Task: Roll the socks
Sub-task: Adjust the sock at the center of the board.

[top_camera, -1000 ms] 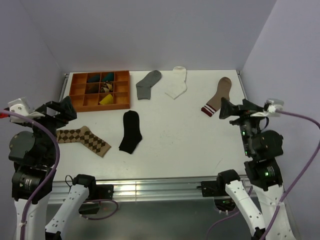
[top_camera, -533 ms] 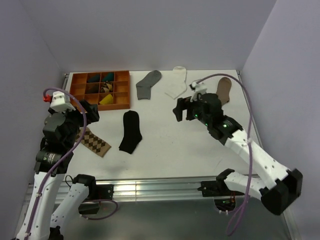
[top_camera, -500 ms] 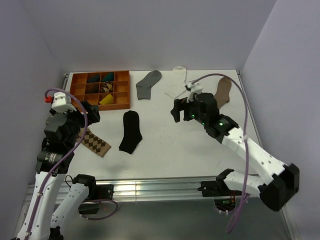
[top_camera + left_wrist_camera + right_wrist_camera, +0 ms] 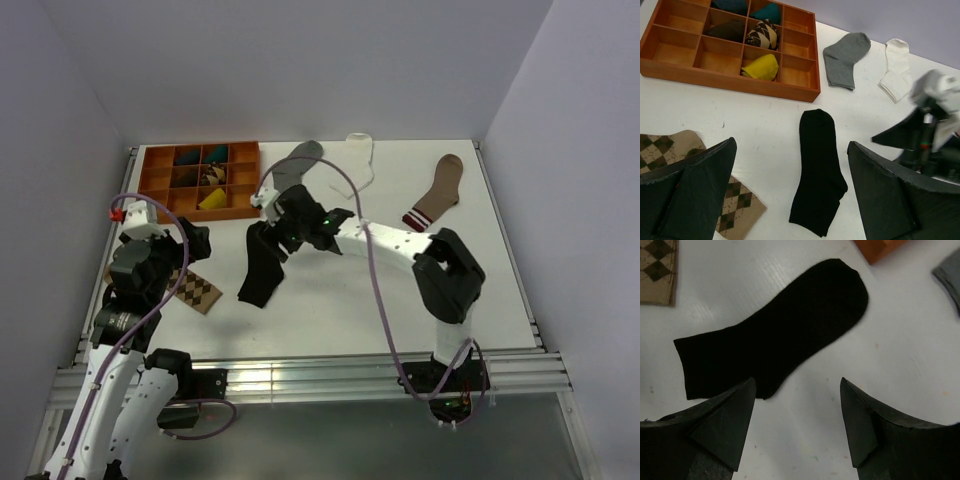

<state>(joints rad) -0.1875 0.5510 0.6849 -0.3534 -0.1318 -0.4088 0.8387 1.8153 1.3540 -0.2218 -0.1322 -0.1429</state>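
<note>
The black sock (image 4: 262, 272) lies flat at the table's middle left; it also shows in the left wrist view (image 4: 817, 185) and the right wrist view (image 4: 780, 335). The grey sock (image 4: 297, 165) and the white sock (image 4: 357, 165) lie flat at the back. My right gripper (image 4: 270, 238) is open and empty, reaching across to just above the black sock's upper end, with its fingertips (image 4: 747, 390) beside the sock's edge. My left gripper (image 4: 190, 240) is open and empty (image 4: 790, 145), raised left of the black sock.
An orange divided tray (image 4: 152, 205) with several rolled socks stands at the back left. A tan diamond-patterned sock (image 4: 197, 291) lies under my left arm. A brown sock with a striped cuff (image 4: 437, 190) lies at the back right. The right arm's cable loops over the grey sock.
My right arm has swung from the right side across the table to the black sock. My left arm has shifted nearer the table. No sock has moved.
</note>
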